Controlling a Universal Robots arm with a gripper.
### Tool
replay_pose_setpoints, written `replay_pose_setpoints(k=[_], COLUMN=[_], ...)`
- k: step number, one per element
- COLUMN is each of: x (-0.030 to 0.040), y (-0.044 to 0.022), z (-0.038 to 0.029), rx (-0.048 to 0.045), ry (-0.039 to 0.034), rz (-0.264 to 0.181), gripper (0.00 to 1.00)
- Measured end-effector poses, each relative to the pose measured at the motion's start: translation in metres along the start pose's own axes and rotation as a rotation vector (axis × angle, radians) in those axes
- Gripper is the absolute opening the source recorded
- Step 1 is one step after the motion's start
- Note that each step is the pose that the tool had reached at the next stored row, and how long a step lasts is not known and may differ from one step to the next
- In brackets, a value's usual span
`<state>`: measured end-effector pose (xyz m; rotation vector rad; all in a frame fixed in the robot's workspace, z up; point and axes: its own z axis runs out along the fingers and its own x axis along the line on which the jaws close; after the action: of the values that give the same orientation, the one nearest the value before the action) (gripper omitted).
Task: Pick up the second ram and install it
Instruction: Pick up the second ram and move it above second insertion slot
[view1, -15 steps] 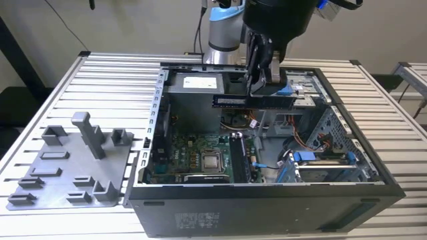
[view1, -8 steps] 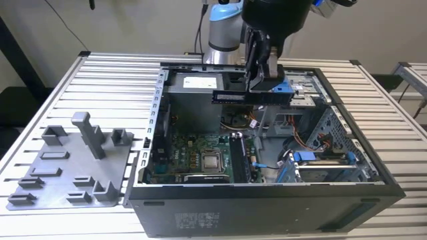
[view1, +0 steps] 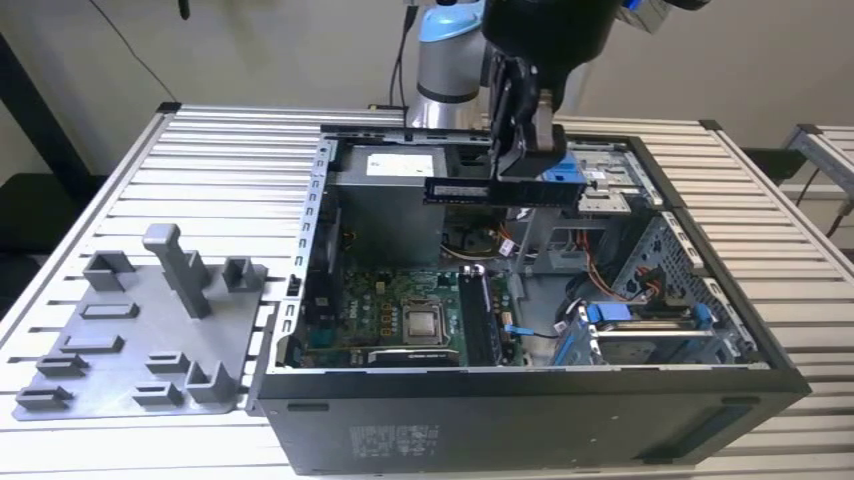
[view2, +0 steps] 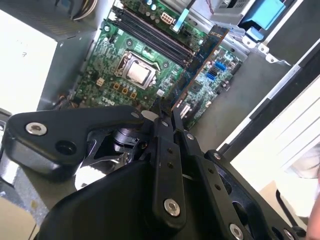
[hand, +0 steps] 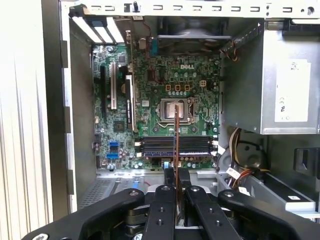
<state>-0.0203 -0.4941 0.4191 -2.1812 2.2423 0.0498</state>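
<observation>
The second ram (view1: 497, 192), a long dark stick with a pale label, hangs level above the open computer case (view1: 787, 375), and my gripper (view1: 534, 172) is shut on its right half. It sits well above the motherboard (view1: 387, 300). In the first wrist view the ram (hand: 177, 135) appears edge-on, sticking out from my gripper (hand: 176, 174) and crossing over the memory slots (hand: 150, 146) and the processor socket (hand: 167, 111). In the second wrist view the ram (view2: 200, 65) runs out from my gripper (view2: 166, 114) beside the memory slots (view2: 152, 34).
A grey holder tray (view1: 134, 335) with upright posts lies on the slatted table at the exterior view's left. Inside the case are a power supply (view1: 387, 190), a blue drive bracket (view1: 641, 325) and loose cables (hand: 235, 175). The case walls rise around the board.
</observation>
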Motion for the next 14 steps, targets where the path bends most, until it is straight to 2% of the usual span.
replay_pose_setpoints(k=[8, 14], x=[-0.0114, -0.0213], y=[-0.0010, -0.0061], z=[0.0017, 0.0028], rx=[-0.0001, 0.0000], ry=[-0.0015, -0.0015], rz=[0.000, 0.000], gripper=[0.14, 0.14])
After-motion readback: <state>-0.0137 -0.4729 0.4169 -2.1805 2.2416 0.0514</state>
